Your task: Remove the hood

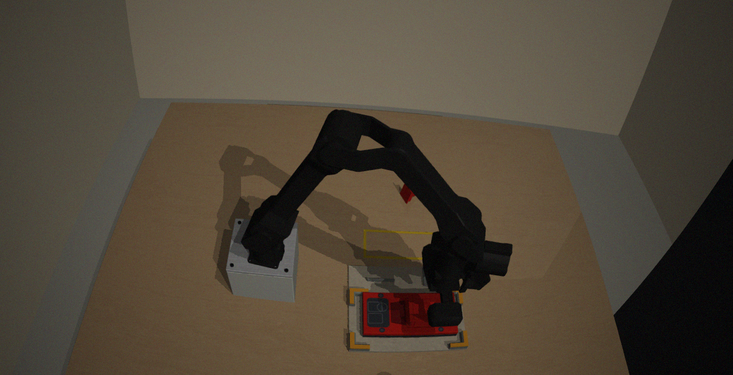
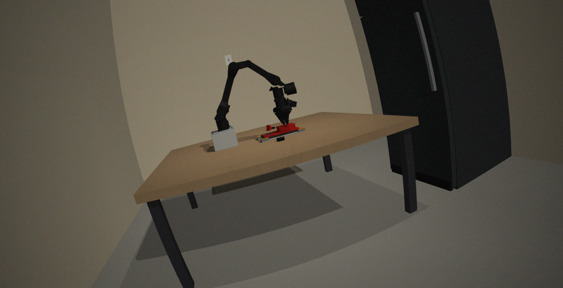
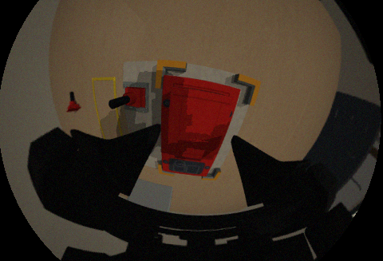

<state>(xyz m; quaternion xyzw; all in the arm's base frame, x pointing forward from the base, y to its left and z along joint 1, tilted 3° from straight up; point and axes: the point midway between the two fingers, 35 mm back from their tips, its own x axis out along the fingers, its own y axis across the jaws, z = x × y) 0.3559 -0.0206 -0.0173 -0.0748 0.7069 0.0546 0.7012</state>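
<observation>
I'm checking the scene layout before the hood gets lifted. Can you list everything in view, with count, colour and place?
Toy car: one, red, on the fixture plate, hood not yet taken off.
Fixture plate: one, light grey with orange corner brackets, near table edge.
Marked area: one, yellow outline, just behind the plate.
Small loose part: one, red, farther back on the table.
Table: one, wooden top, dark legs.
Refrigerator: one, black, right of the table.
Pedestal: one, grey, left of the plate.
Arm: one, black, arched over the table.
Gripper: one, black, open and holding nothing, straddling the car from above.
</observation>
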